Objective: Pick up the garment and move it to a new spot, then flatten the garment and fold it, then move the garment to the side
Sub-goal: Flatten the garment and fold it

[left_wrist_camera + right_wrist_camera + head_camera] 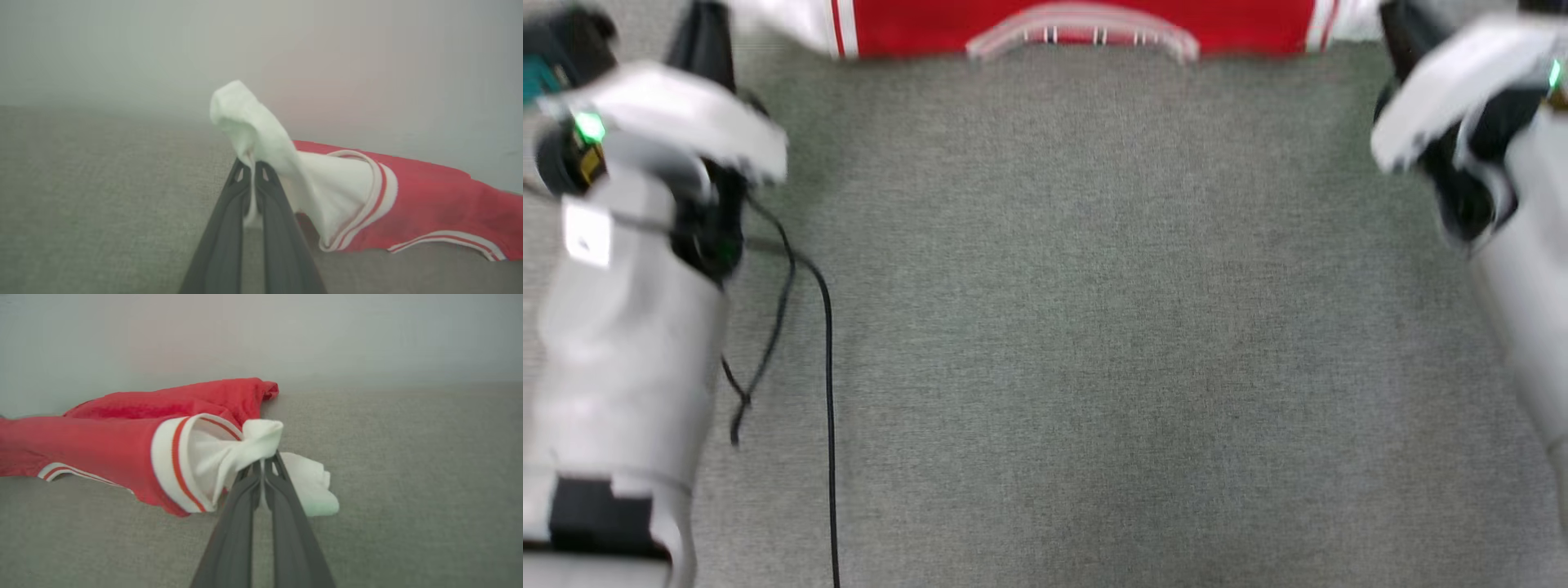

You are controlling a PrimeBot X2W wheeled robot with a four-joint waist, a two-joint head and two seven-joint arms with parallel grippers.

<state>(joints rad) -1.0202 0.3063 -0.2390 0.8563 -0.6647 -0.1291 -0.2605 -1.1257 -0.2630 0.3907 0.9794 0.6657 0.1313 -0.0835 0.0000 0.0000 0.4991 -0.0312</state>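
Slim left end effector (250,168) and right end effector (263,464) pinch soft white garment (425,200) sleeves.

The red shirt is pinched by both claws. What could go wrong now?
The left gripper and right gripper each hold the garment by only a small bunch of white sleeve, so it might slip free. The loose black cable lying beside the left arm might snag as the arm moves.
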